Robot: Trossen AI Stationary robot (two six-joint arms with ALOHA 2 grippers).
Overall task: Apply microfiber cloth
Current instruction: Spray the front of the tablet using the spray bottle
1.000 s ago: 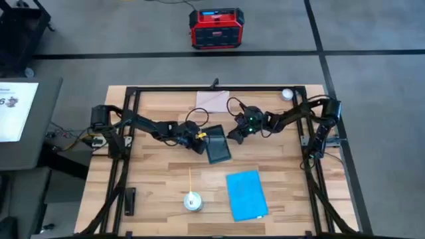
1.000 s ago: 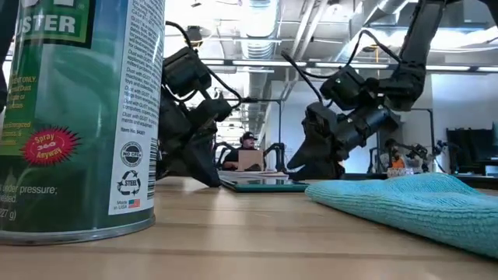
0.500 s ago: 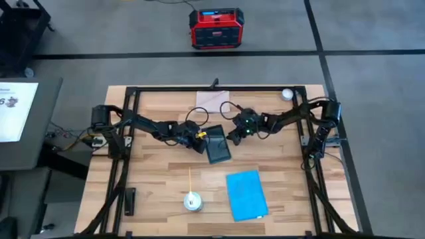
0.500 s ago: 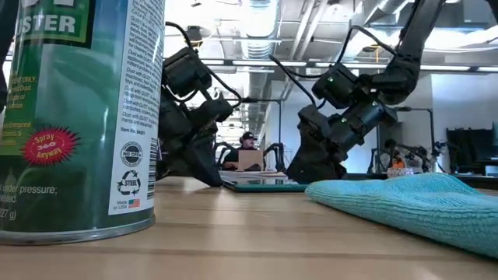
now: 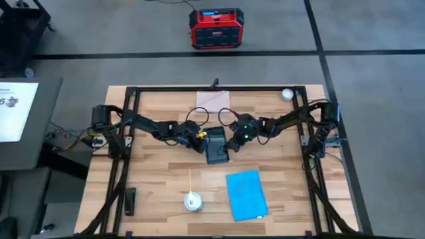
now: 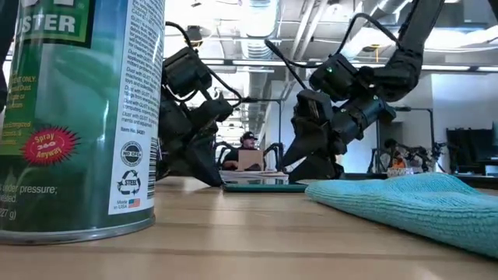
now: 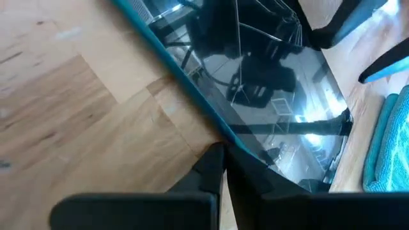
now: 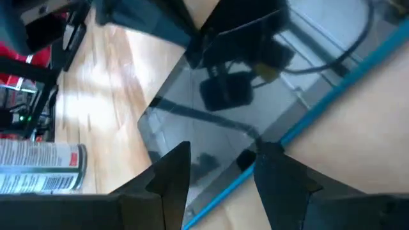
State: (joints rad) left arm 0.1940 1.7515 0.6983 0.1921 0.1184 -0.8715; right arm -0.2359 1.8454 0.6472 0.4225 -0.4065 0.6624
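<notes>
We've got both grippers crowded around the tablet [image 5: 216,146] in the middle of the tabletop [image 5: 159,172]. The left gripper [image 5: 201,141] is at the tablet's left edge, and in the left wrist view its jaws look pinched right on that teal-trimmed edge, so we'd say it's holding the tablet. The right gripper [image 5: 232,142] sits at the opposite edge; in the right wrist view its jaws are spread apart with the tablet's rim showing in the gap, not clamped on anything.

The cloth [image 5: 246,194] is nowhere near the action. It's lying flat on the tabletop nearer the front edge, well apart from both grippers, with nothing touching it. From the low view it's the blue fuzzy thing in the foreground on the right.

Also on the tabletop: a green spray can [image 6: 78,117] standing upright left of the cloth, and a pale sheet [image 5: 212,99] at the back edge behind the tablet. A red box [image 5: 216,28] sits on the floor beyond.
</notes>
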